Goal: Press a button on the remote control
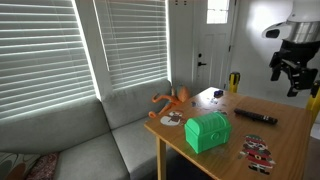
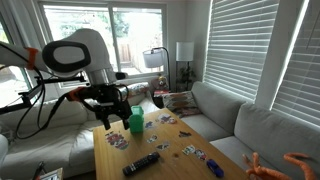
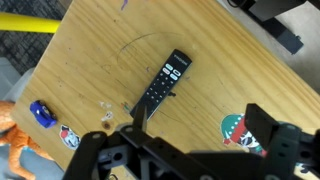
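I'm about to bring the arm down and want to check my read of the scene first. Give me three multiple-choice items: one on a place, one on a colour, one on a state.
1. Where does the remote control lie?
A. on the wooden table
B. on a sofa cushion
C. on the floor

2. What colour is the chest-shaped box?
A. red
B. green
C. blue

3. How is the gripper now?
A. shut on the remote control
B. pressing down on the remote control
C. open, in the air above the table, clear of the remote control

Key:
1 A, the wrist view shows it flat on bare wood.
2 B, it is green in both exterior views.
3 C, the wrist view shows the fingers apart with nothing between them, and an exterior view shows it well above the tabletop.
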